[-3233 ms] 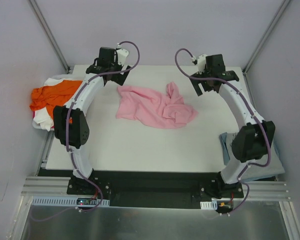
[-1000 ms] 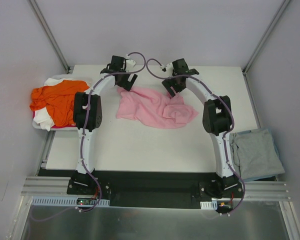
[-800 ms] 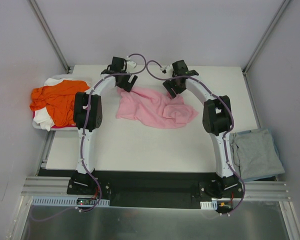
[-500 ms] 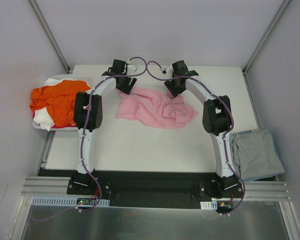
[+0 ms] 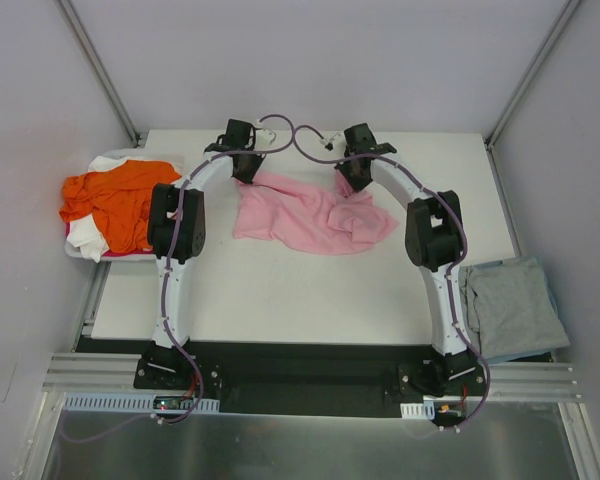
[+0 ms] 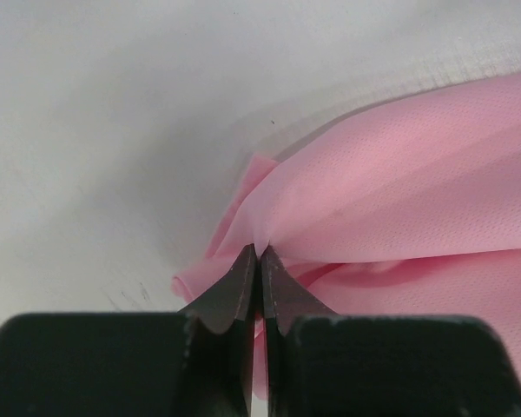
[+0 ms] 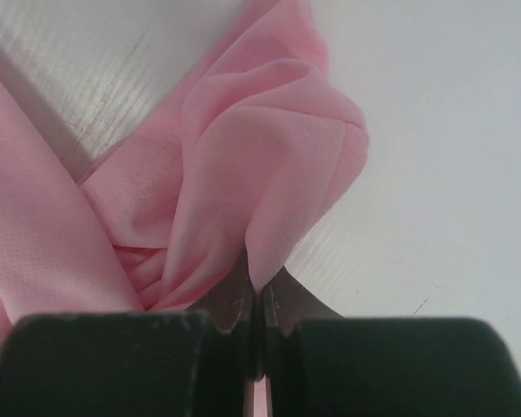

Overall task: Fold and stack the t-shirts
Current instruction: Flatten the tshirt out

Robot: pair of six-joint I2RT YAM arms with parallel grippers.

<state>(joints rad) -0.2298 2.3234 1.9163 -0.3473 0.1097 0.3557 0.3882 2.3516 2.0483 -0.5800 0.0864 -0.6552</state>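
A crumpled light pink t-shirt (image 5: 310,212) lies on the white table (image 5: 280,290) between my two arms. My left gripper (image 5: 247,175) is shut on the shirt's far left corner; the left wrist view shows the pink cloth (image 6: 399,174) pinched between the closed tips of that gripper (image 6: 259,256). At the shirt's far right, my right gripper (image 5: 348,185) is shut on a bunched fold (image 7: 269,156), held at its tips (image 7: 259,287). An orange t-shirt (image 5: 110,200) lies over a white one (image 5: 85,240) at the left. A grey-blue t-shirt (image 5: 513,305) lies flat at the near right.
The orange and white shirts sit heaped in a white bin (image 5: 75,250) off the table's left edge. Metal frame posts (image 5: 100,70) stand at the far corners before grey walls. The black base rail (image 5: 300,365) runs along the near edge.
Both grippers have come down onto the pink shirt's far edge and shut on the cloth. The shirt's far corners have bunched slightly under the fingers.
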